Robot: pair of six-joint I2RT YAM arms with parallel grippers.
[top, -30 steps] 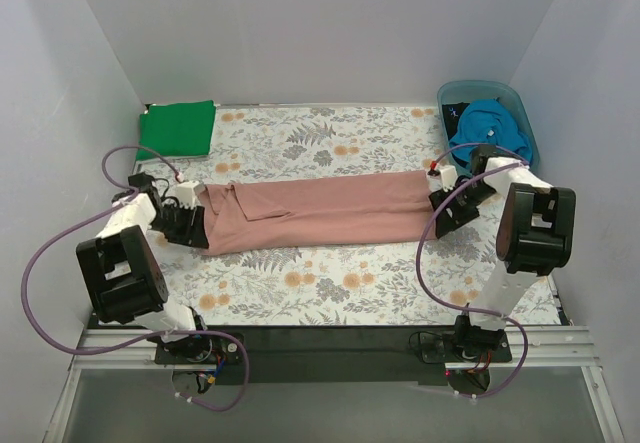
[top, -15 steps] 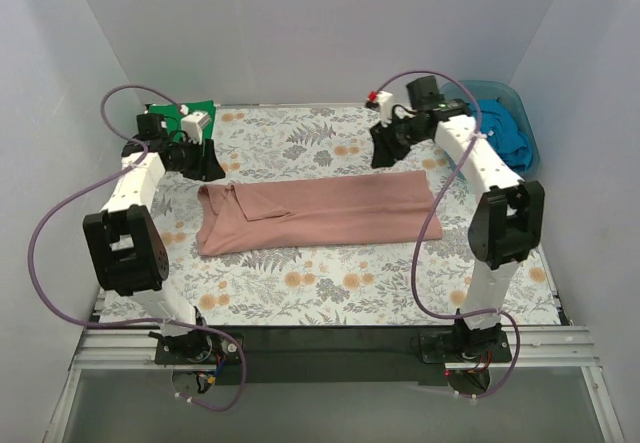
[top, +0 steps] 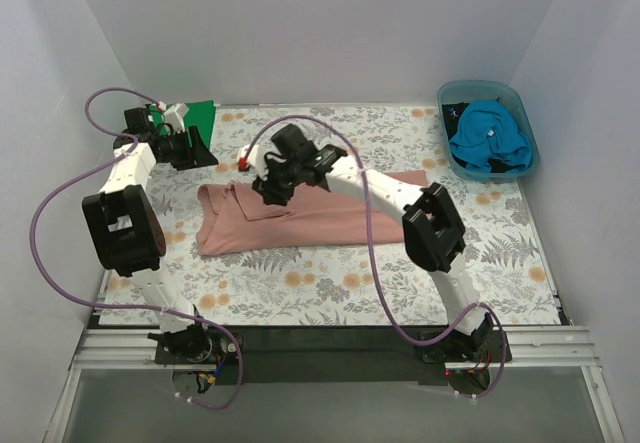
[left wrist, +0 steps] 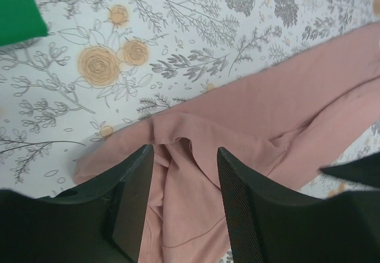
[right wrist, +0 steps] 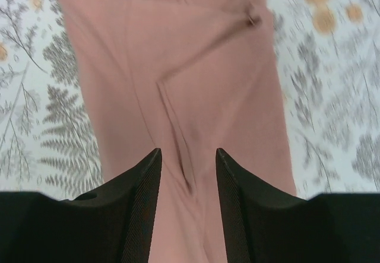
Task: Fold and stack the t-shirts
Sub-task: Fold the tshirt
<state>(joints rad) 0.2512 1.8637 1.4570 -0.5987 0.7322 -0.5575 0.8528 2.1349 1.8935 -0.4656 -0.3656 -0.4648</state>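
Floral surface (top: pixel 330 283) | pink shirt (top: pixel 320 213) lying flat | my left tool (left wrist: pixel 181 206) parted, holding nothing | my right tool (right wrist: pixel 187 197) parted, holding nothing, over shirt

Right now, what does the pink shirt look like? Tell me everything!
The pink t-shirt is soft, dusty-pink cloth folded into a long strip lying flat across the middle of the floral table covering. Its left end is wider and wrinkly, with creases and overlapping folds. Both grippers are open above it, the left gripper near that end and the right gripper over the strip; neither holds it.
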